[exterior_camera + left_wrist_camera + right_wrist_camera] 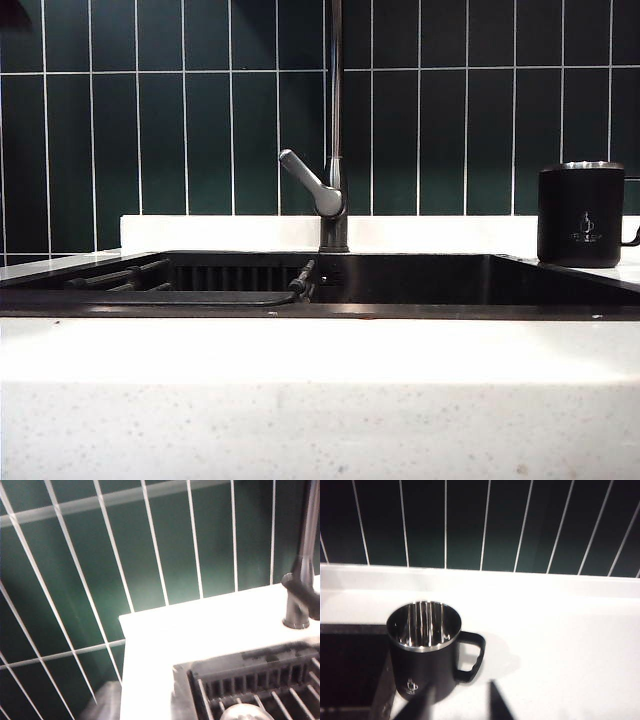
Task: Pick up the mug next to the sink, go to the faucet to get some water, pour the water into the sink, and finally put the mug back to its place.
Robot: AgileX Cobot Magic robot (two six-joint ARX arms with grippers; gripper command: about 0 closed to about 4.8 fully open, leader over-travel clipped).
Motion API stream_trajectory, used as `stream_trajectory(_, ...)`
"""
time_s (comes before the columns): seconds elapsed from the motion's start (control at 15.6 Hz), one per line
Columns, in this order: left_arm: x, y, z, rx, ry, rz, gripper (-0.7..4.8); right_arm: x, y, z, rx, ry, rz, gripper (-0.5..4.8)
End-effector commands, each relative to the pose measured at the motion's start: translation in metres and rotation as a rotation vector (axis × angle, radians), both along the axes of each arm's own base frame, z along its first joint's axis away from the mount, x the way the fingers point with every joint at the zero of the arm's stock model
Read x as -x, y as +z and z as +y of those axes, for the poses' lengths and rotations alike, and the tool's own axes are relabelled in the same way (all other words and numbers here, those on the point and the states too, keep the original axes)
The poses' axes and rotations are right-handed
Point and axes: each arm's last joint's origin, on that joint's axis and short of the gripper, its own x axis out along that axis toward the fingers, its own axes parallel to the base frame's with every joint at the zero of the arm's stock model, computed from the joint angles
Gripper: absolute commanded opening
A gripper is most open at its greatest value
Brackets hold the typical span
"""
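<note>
Viewing the exterior camera first, we record one mug (581,214), matte black, cylindrical, with a silvery metal rim, upright on the white counter (320,400) just right of the sink (430,285). A small white logo shows on its side; any lettering beneath it is too small to read. Its thin black handle points right, cut by the frame edge.

We count one sink: a wide black rectangular recessed basin with a dark rim. Inside, at left, we see dark bars and a slatted rack (235,277).

One faucet (336,120) stands behind the basin at centre: a slim dark-metal vertical pipe running out of frame at top, with a grey angled lever (310,184) near its base, pointing up and left.

Wall behind: glossy dark green tiles (160,140), tall and narrow, with pale grout. The counter is white, faintly speckled.

Of the arms, only a dark bit of the left gripper appears in the exterior view, at the top left corner.

Right wrist view: the mug (427,650) stands empty, its polished steel interior reflecting the grout lines. Two dark blurred fingertips (422,702) of the right gripper (457,705) show spread apart, released, grasping nothing; one overlaps the mug's lower wall in the picture, though contact cannot be judged.

Left wrist view: a blurred grey fingertip of the left gripper shows at lower left; the gripper is partly open, holding nothing. This camera shows tile, the counter corner, the faucet base (297,605) and the rack (255,685).
</note>
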Motion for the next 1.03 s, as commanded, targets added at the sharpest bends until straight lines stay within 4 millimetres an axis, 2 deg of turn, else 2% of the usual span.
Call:
stream_trajectory(0.06,-0.015,-0.003,-0.002,0.007,-0.003,-0.027,1.17,-0.022,-0.008,-0.002,0.004,-0.018,0.001,1.58)
stream_trajectory(0.32,-0.036,-0.012,-0.006,0.007,-0.02,-0.035,1.23,-0.048,-0.031,-0.009,0.007,-0.072,0.096,1.61)
stream_trajectory(0.38,-0.047,-0.013,-0.008,0.003,-0.03,-0.01,1.23,-0.057,-0.04,-0.01,0.001,-0.077,0.11,2.09)
stream_trajectory(0.51,-0.069,-0.015,-0.011,-0.002,-0.032,0.025,1.23,-0.072,-0.052,-0.01,-0.005,-0.078,0.115,2.22)
stream_trajectory(0.7,-0.096,-0.018,-0.016,-0.006,-0.061,0.054,1.23,-0.087,-0.059,-0.011,-0.003,-0.089,0.123,2.21)
stream_trajectory(1.03,-0.118,-0.027,-0.02,-0.01,-0.109,0.09,1.26,-0.114,-0.06,-0.012,-0.004,-0.085,0.133,2.25)
